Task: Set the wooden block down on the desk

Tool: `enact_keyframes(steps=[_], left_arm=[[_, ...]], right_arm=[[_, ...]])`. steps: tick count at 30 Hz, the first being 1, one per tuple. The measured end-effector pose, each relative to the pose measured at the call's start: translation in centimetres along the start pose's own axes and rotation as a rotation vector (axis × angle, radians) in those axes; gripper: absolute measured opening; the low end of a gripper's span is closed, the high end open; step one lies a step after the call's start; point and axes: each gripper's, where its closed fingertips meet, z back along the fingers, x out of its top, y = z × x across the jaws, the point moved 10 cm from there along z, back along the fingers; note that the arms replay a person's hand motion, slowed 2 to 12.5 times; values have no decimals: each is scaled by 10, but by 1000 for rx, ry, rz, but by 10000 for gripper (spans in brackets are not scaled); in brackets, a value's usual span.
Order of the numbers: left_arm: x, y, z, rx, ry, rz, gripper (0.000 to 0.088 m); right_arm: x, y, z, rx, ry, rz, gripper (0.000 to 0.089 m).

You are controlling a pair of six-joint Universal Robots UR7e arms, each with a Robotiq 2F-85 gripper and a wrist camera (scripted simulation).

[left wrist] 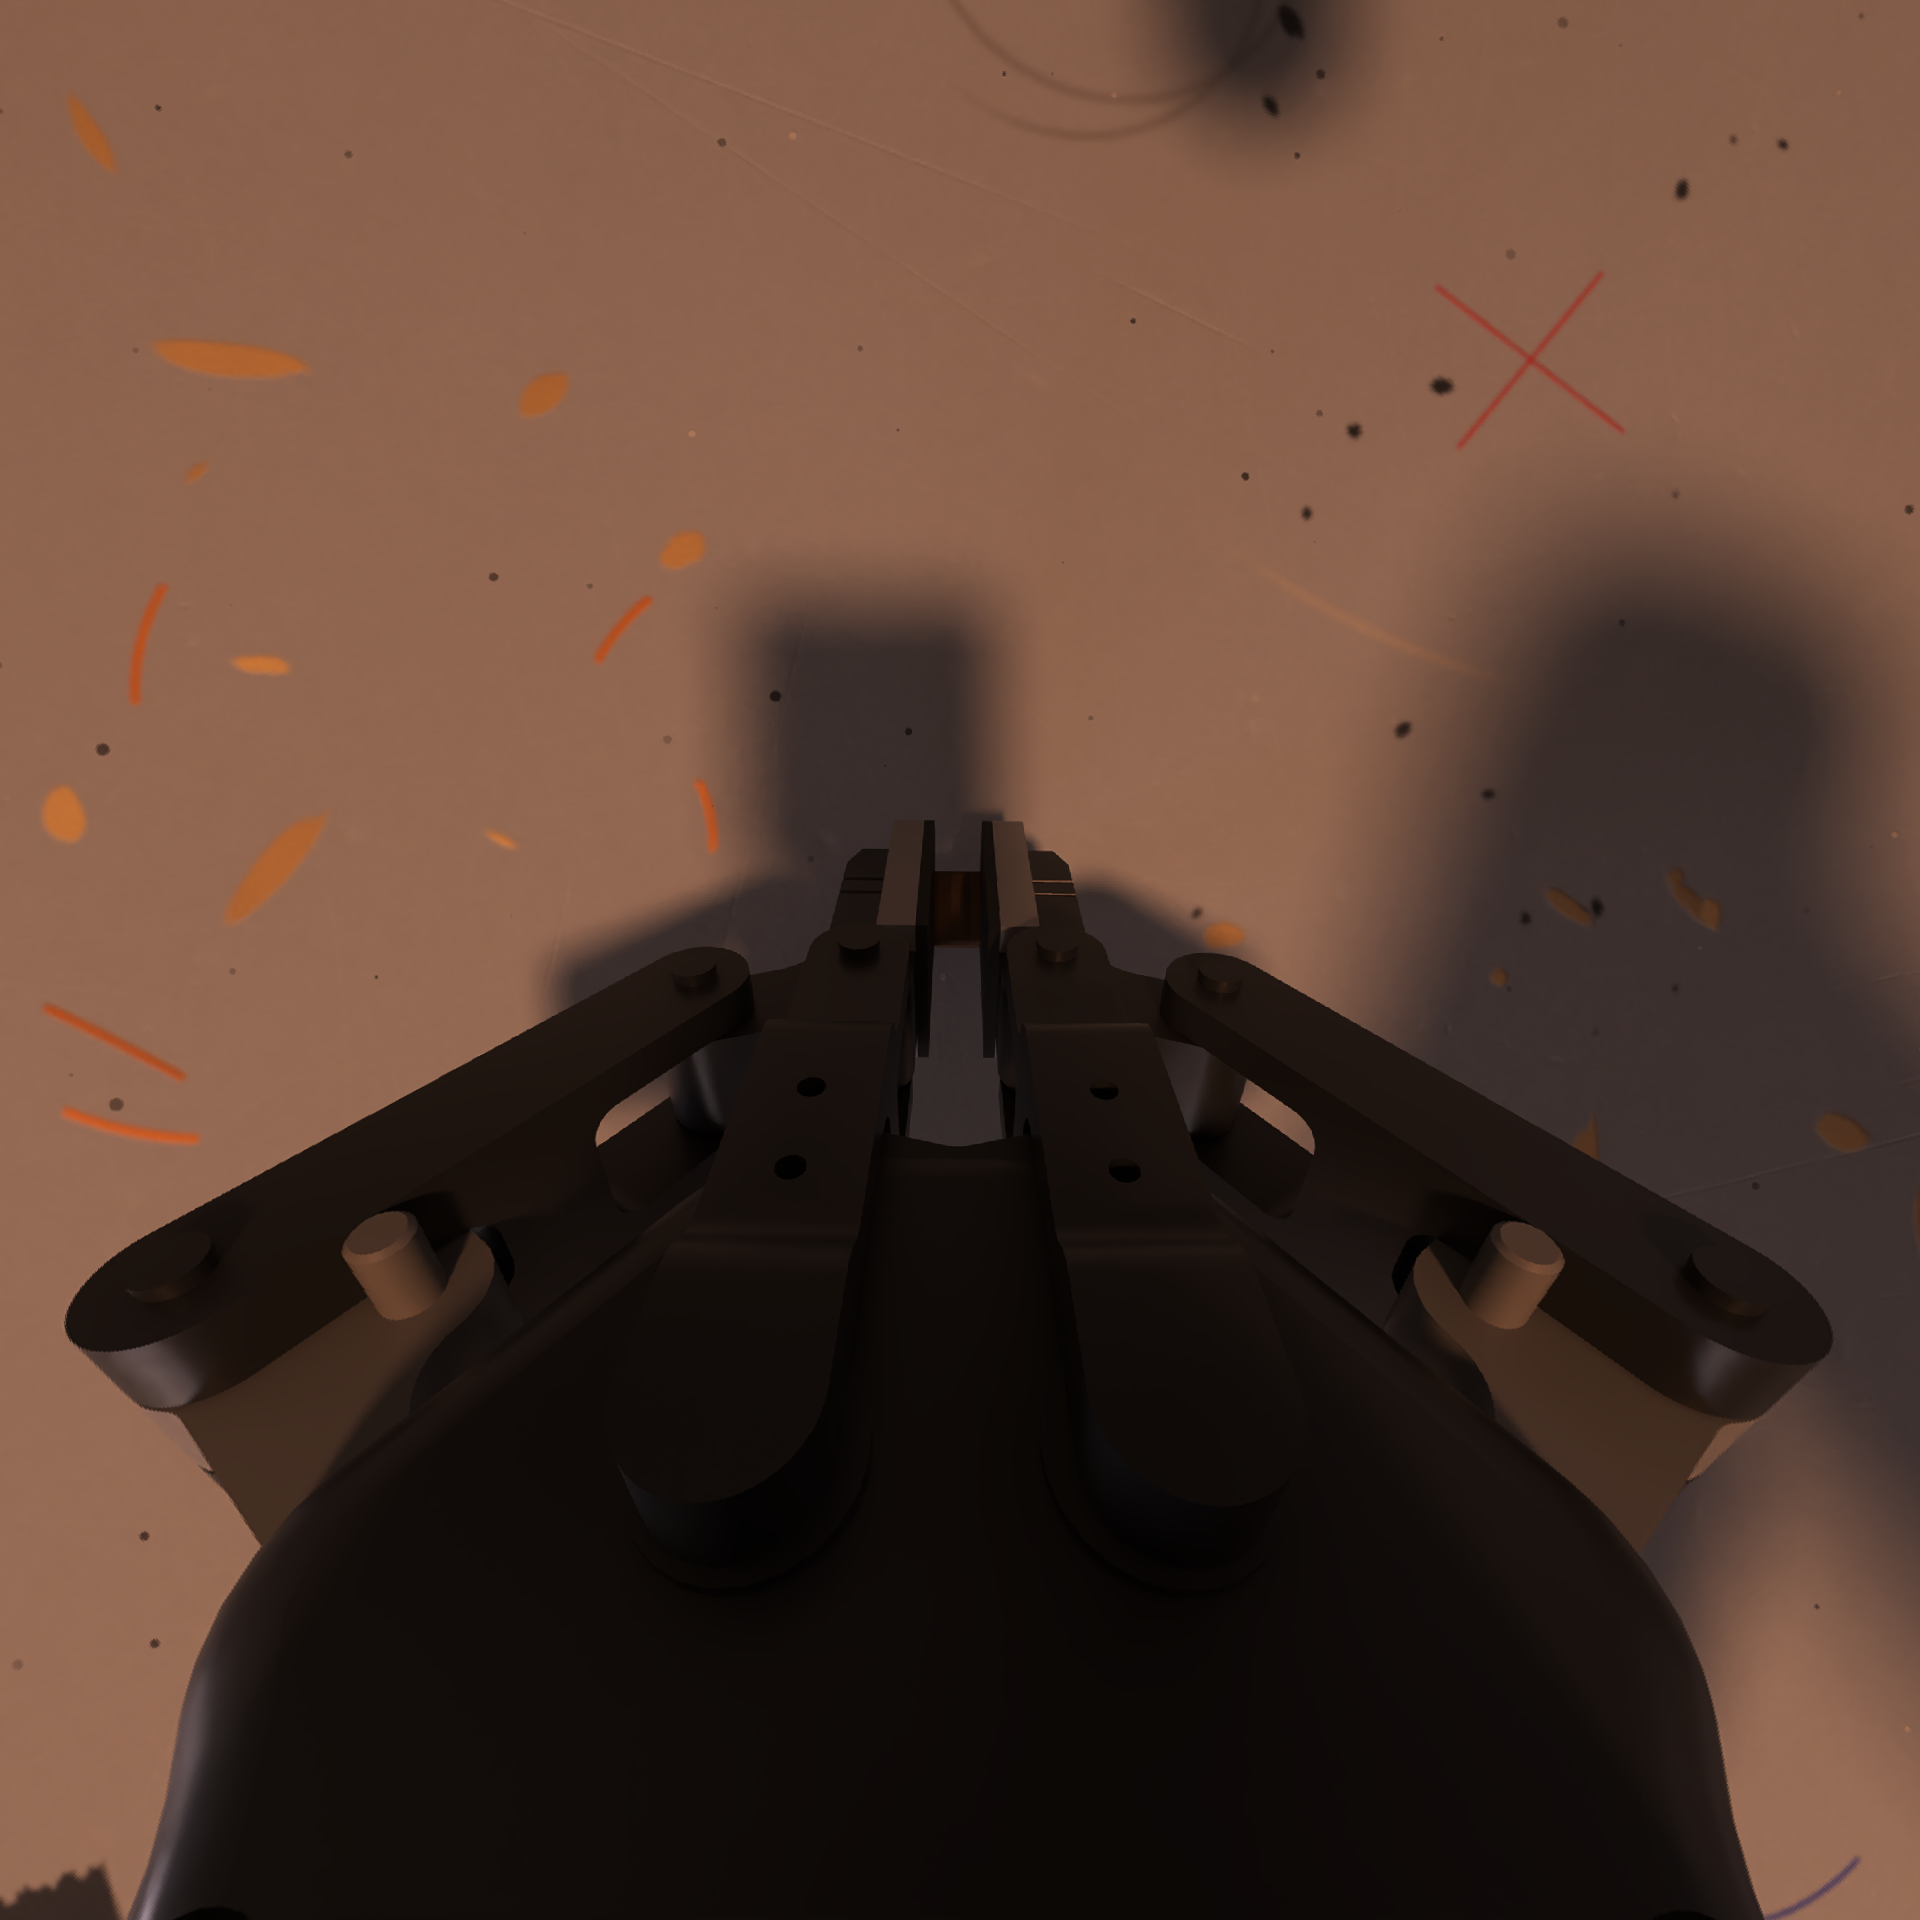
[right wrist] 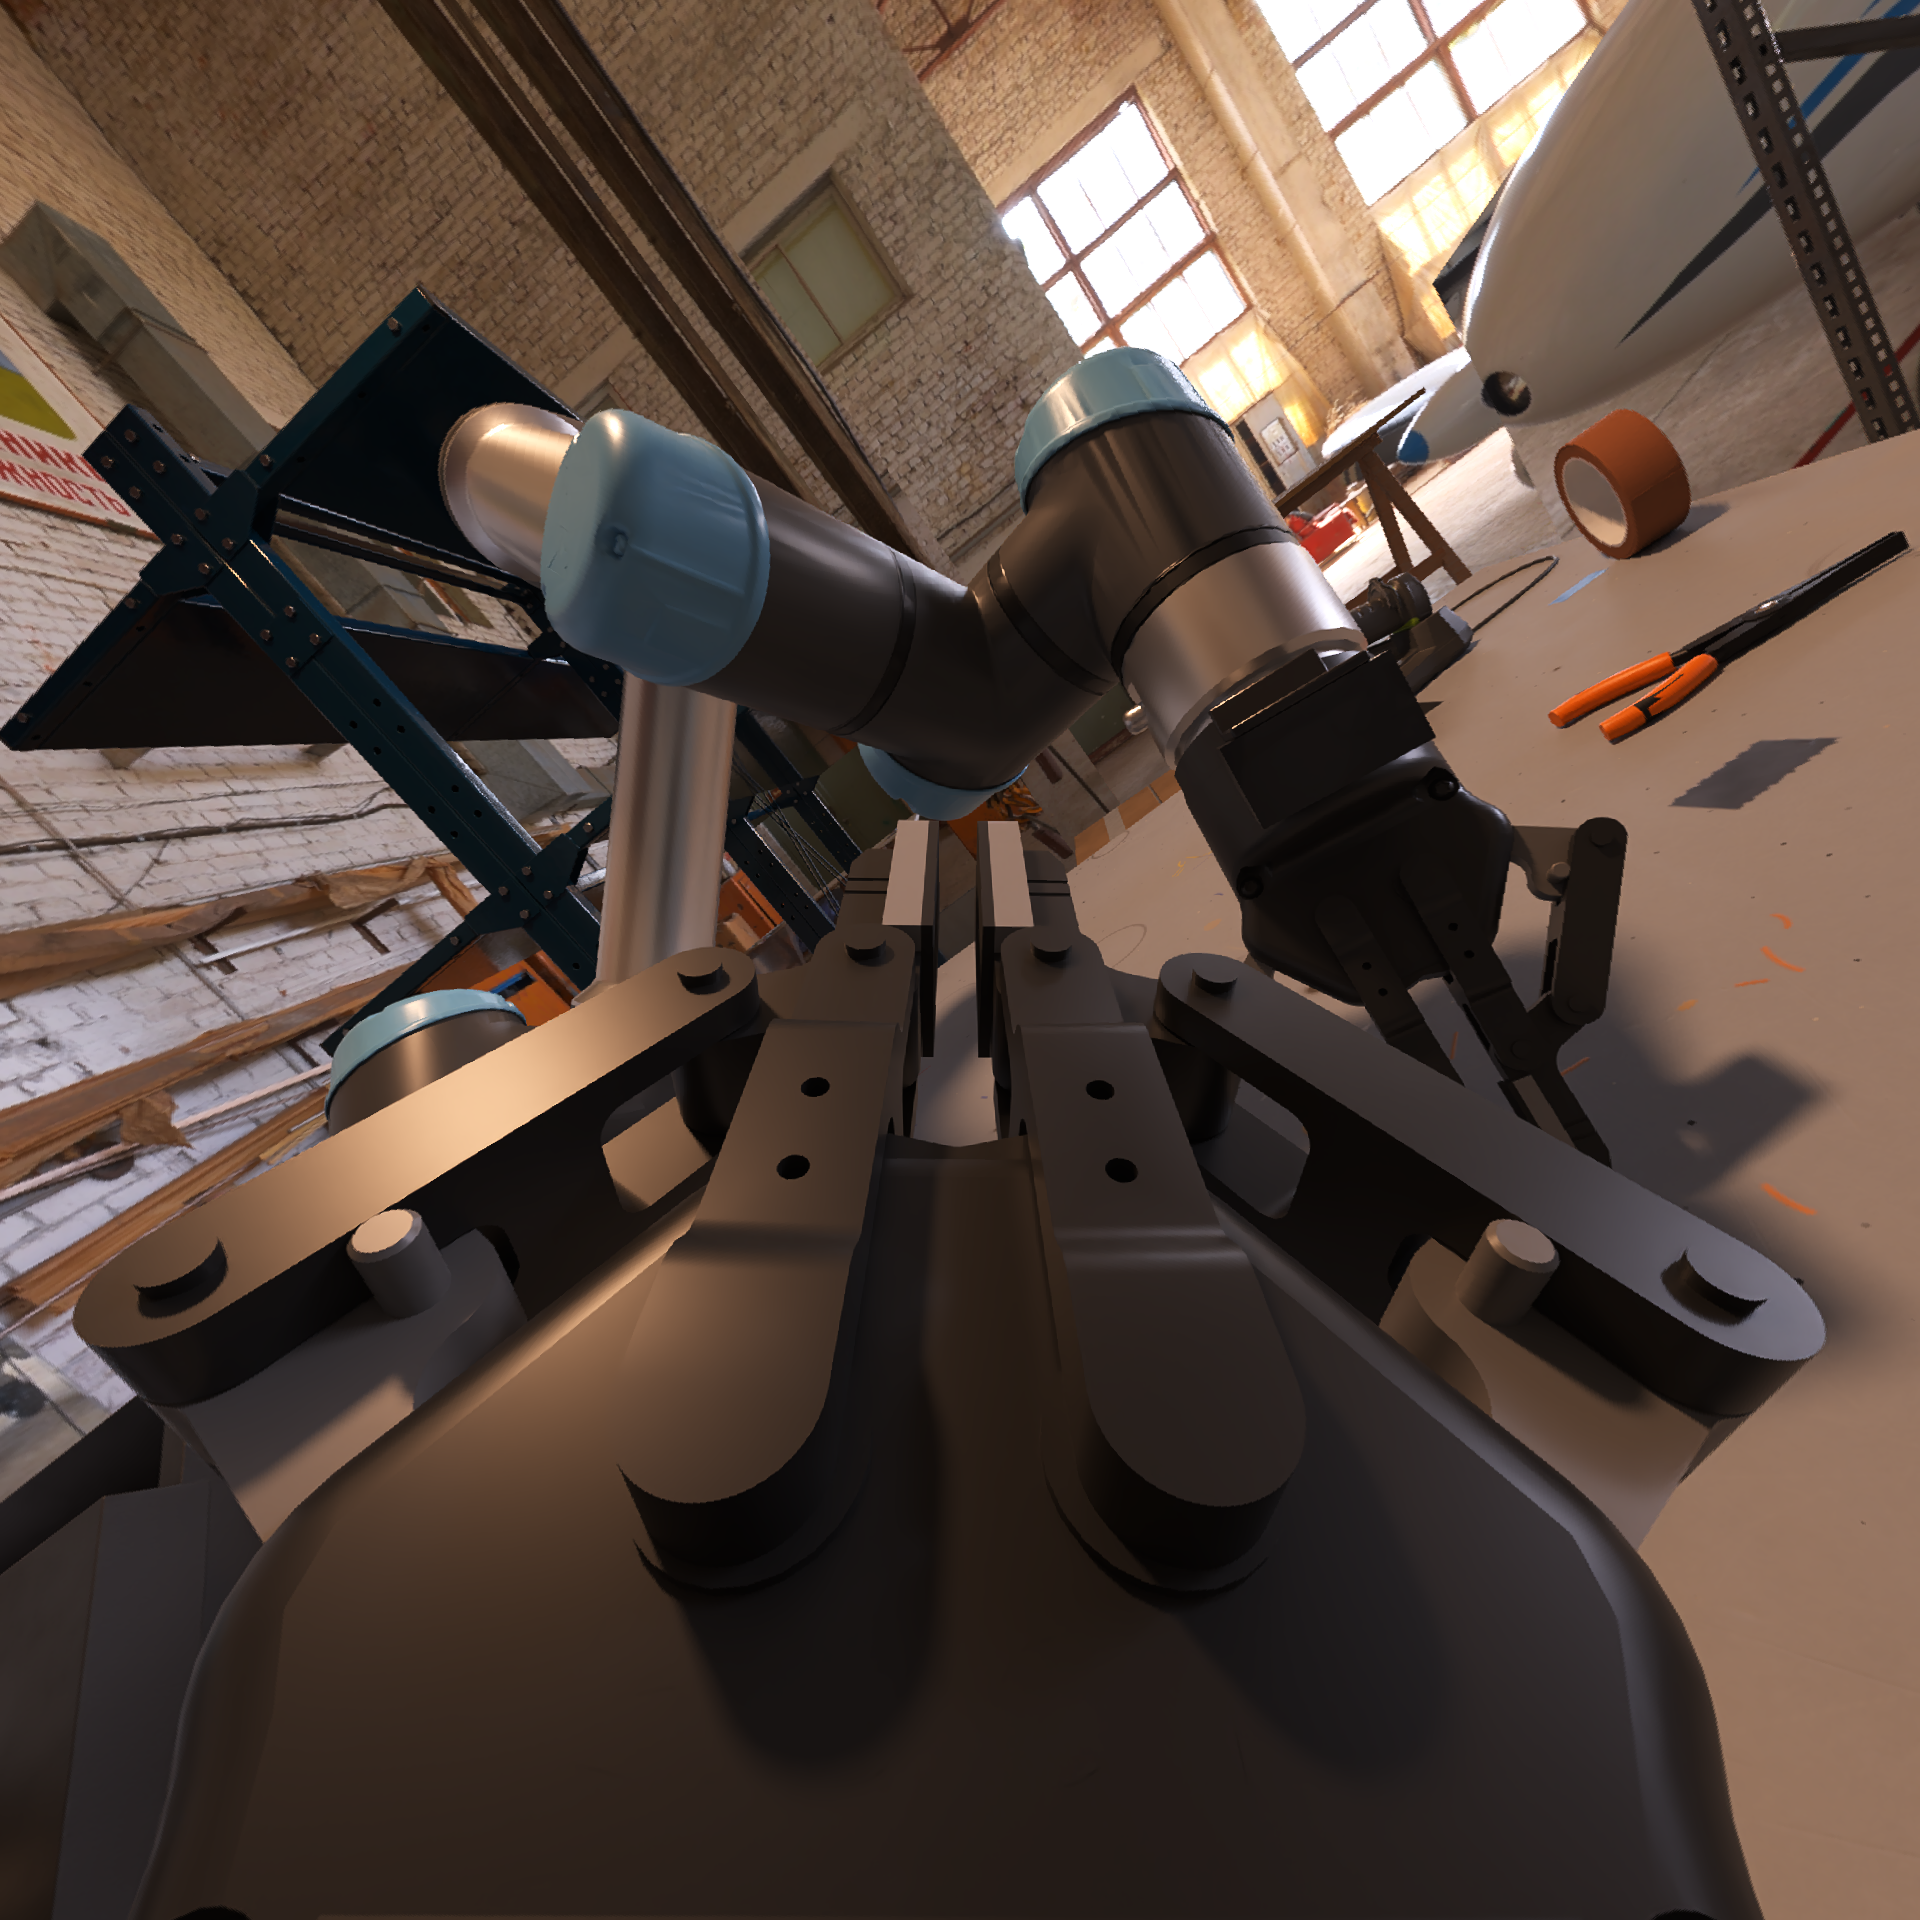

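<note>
The black two-finger left gripper [left wrist: 957,883] points down at the brown paint-flecked desk [left wrist: 1039,416], its fingers clamped on a small brown wooden block [left wrist: 956,904] that shows only as a sliver between the pads, so its long axis and heading cannot be told, though it seems held above the desk. The black two-finger right gripper [right wrist: 958,883] has its fingers drawn nearly together on nothing. Farther off lie orange-handled pliers [right wrist: 1714,649] and a brown tape roll [right wrist: 1621,483].

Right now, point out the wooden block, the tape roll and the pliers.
wooden block [left wrist: 957,906]: left wrist view, its sliver visible between the fingers.
tape roll [right wrist: 1647,480]: right wrist view, brown outer band.
pliers [right wrist: 1631,688]: right wrist view, orange handle.
</note>
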Motion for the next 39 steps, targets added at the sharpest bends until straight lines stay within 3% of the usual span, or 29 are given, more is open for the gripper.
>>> enact_keyframes(steps=[39], left_arm=[[-1, 0, 0, -9, -11, 7, 79]], right_arm=[[0, 2, -1, -7, 5, 6, 64]])
